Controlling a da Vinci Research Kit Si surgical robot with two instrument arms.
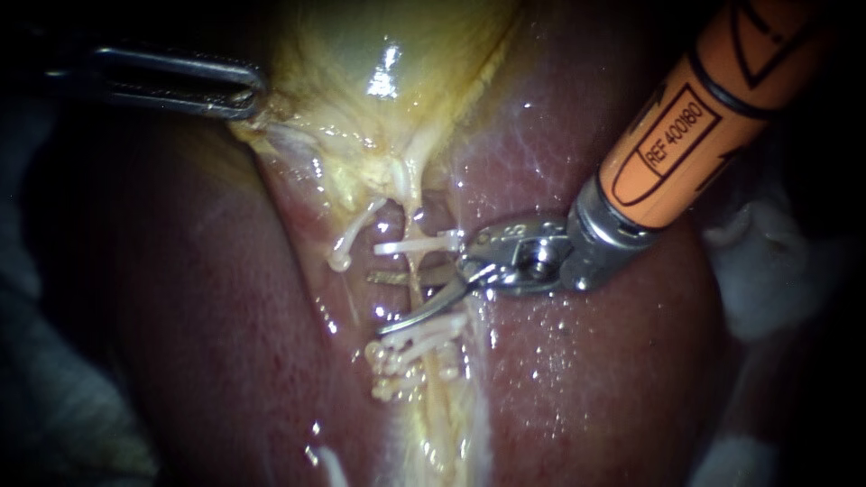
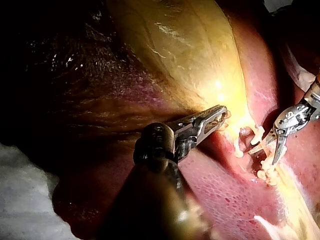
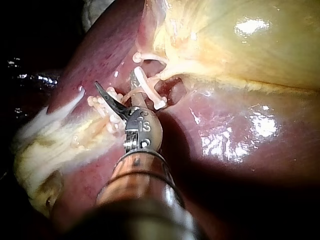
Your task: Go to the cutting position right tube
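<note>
The pale right tube [image 1: 416,267] runs down from the yellow gallbladder [image 1: 388,54] over the liver [image 1: 586,379]. A white clip [image 1: 417,245] crosses it higher up, and several white clips [image 1: 406,350] sit lower. My right instrument [image 1: 381,305], orange-shafted with curved blades, is open, with the tube between its blades in the gap between those clips. It also shows in the right wrist view [image 3: 117,92] and the left wrist view [image 2: 265,155]. My left instrument [image 1: 245,97] is shut on the gallbladder's edge [image 2: 222,117] and holds it up and to the left.
A curved white clip [image 1: 347,248] lies left of the tube on a second strand. White gauze [image 1: 767,261] lies beyond the liver's right edge. Wet yellow fatty tissue [image 1: 442,424] continues below the clips.
</note>
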